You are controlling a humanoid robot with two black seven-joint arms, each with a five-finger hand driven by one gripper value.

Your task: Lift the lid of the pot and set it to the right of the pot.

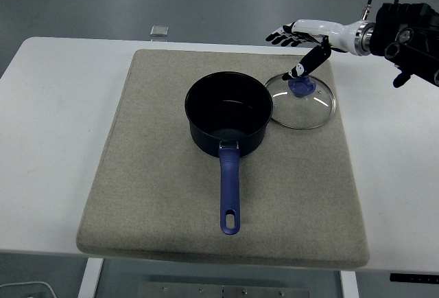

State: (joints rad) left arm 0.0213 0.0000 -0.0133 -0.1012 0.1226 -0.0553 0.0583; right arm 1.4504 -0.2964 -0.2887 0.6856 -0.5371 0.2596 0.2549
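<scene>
**Glass lid down beside the pot, hand let go**

Grey and soft, a thick mat [171, 195] covers most of the white worktop [55, 140]. Far back on the worktop, near the left, sits a small grey block [159, 31].

On the mat stands the dark blue pot [228, 114]. It is open on top, with nothing to see inside but its dark bottom. Its long blue handle [229, 191] points toward the near edge.

Just to the right of the pot lies the pot lid [302, 101]. It is flat on the mat, right side up, with its rim very close to the pot's rim, maybe touching. The lid is see-through glass with a shiny metal ring around it and a blue knob [300, 86] in the middle.

Above the lid is the robot's right hand [302, 40]. Its fingers [280, 36] are spread out flat and hold nothing. The thumb hangs down near the knob, but I cannot tell if it touches. The left hand does not show.

The lid looks hard and stiff. Glass can crack, so it should be set down softly, not dropped. The glass and metal ring look smooth and slippery, with a thin edge that is hard to pinch. The knob is the best place to hold it. It is probably a bit heavy for its size.

The job looks nearly done.
</scene>
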